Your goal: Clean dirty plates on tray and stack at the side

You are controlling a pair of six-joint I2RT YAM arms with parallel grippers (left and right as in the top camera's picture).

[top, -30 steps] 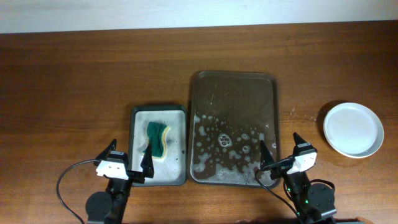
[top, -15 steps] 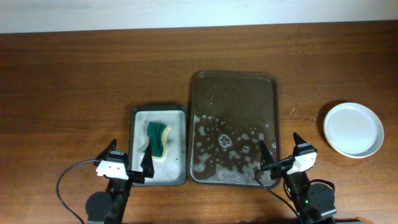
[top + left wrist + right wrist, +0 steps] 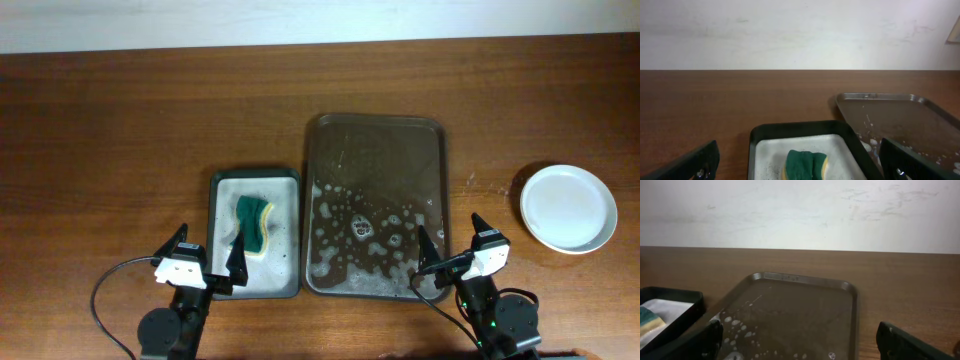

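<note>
The dark brown tray (image 3: 374,140) lies in the middle of the table with soap foam on its near half and no plate on it; it shows in the right wrist view (image 3: 805,305) and the left wrist view (image 3: 900,112). A stack of white plates (image 3: 568,207) sits on the table at the right; only the top plate shows and it looks clean. The pink plate is hidden. My left gripper (image 3: 204,252) is open and empty at the near edge, by the grey tray. My right gripper (image 3: 452,243) is open and empty over the brown tray's near right corner.
A smaller grey tray (image 3: 222,184) left of the brown one holds a green-yellow sponge (image 3: 254,224), also in the left wrist view (image 3: 806,165). A pale wall runs along the table's far edge.
</note>
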